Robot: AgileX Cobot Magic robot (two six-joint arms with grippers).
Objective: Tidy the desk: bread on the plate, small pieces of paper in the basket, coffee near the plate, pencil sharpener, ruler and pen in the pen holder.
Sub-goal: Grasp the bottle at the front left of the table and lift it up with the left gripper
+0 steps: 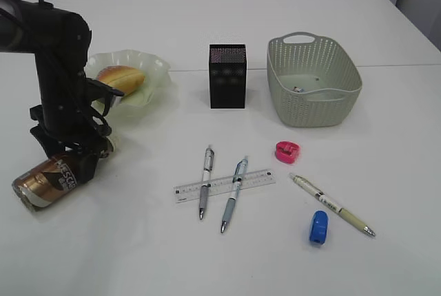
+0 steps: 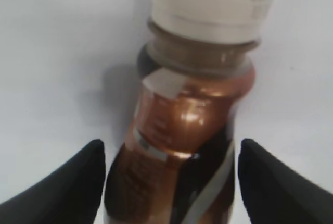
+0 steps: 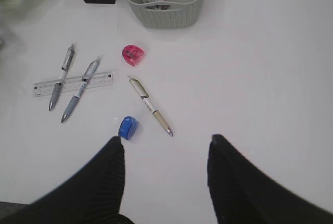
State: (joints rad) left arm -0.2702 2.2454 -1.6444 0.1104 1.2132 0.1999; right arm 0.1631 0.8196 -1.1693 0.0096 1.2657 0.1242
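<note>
**Coffee bottle straddled and gripped**

The coffee step is in hand. The coffee bottle is seen lying on its side at the near left of the desk, just near of the plate on which the bread already rests. The left gripper is lowered over the bottle – in the left wrist view its jaws are closed, one on each side of the brown body, so the bottle is judged to be grasped. Next, the bottle would need to be stood upright beside the plate.

The right gripper is held released above bare desk, well apart from the rest – three pens, the ruler, the pink sharpener and the blue sharpener all remain outside the pen holder. Crumpled paper is seen inside the basket.
</note>
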